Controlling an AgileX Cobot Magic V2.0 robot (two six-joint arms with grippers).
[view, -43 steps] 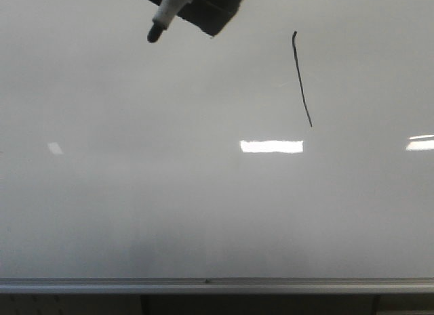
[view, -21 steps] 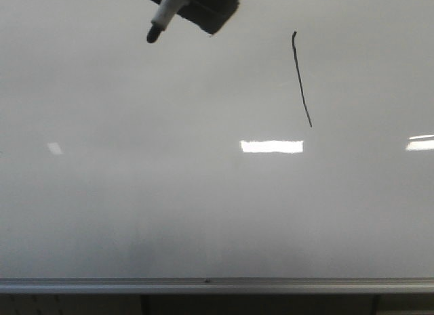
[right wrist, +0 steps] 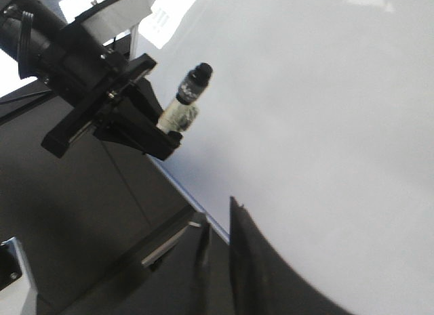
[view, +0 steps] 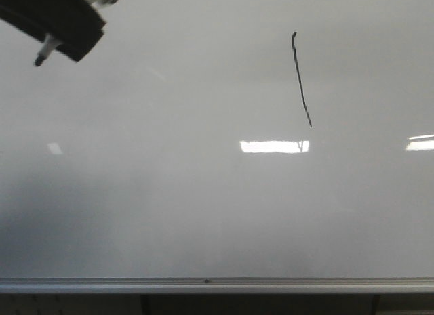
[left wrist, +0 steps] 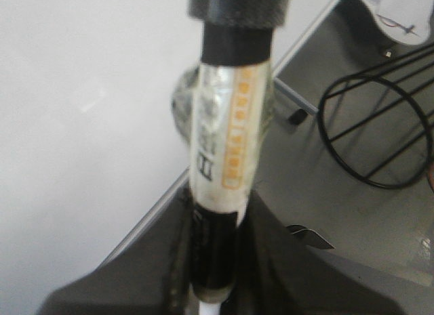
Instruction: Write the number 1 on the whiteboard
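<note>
The whiteboard (view: 203, 206) fills the front view, with its silver rail (view: 217, 284) along the bottom. The number 1 (view: 302, 78) is a thin black slanted stroke at the upper right. My left gripper (view: 61, 37) is at the top left corner, far left of the stroke, shut on a black marker (view: 45, 53) whose tip points down-left. In the left wrist view the marker (left wrist: 227, 139) sits between the fingers (left wrist: 169, 261), beside the board (left wrist: 81, 125). My right gripper (right wrist: 218, 227) is shut and empty by the board's edge and sees the left gripper (right wrist: 163, 135).
Bright rectangular light reflections (view: 273, 146) lie on the board below the stroke. A black wire basket (left wrist: 380, 125) stands on the grey surface off the board's edge, with a white object (left wrist: 400, 10) beyond it.
My left gripper has moved to the left along the top of the board with the marker, farther from the stroke. The stroke is unchanged.
</note>
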